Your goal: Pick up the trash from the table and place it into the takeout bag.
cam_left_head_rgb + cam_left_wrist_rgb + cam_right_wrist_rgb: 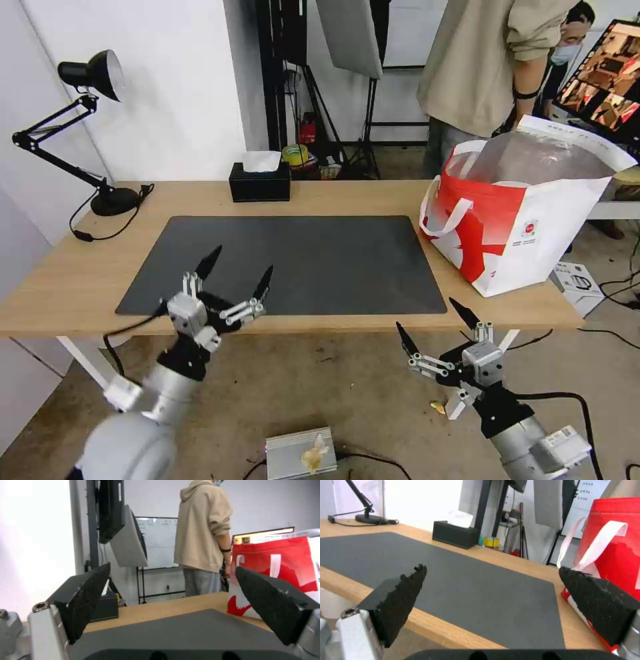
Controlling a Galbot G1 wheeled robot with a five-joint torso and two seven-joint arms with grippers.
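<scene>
Two hands hung at the near edge of the counter [80, 280] in the head view, both spread wide and holding nothing. The left hand [236, 271] sat over the near left part of the dark grey mat [300, 267], its black fingers [209, 261] pointing up and away, clear of the mat's surface as far as could be told. The right hand [435, 322] hovered below and in front of the counter's near edge, over the floor, touching nothing. The takeout bag [520, 227] stood upright on the counter's right end, just beside the mat's right edge, its mouth open and silver lining showing; a pale curved rim showed inside it, too hidden to name. A black tissue box [259, 181] rested at the far edge, and a black desk lamp [80, 127] stood at the far left corner.

From the left wrist view, the left hand [173, 590] was released, its two ribbed pads [86, 600] far apart with only air between them. Beyond them lay the mat [186, 630], the counter [166, 608], the tissue box [105, 607] and the red side of the takeout bag [283, 562].

From the right wrist view, the right hand [490, 587] was likewise wide open and empty, one pad [403, 597] framing the mat [460, 585], the other overlapping the bag's lower corner in the picture. The takeout bag [613, 530] rose beside the mat with a white loop handle [600, 545] hanging down its red face. The tissue box [455, 533] and the lamp's base [370, 518] sat along the far side of the counter [506, 560].
</scene>
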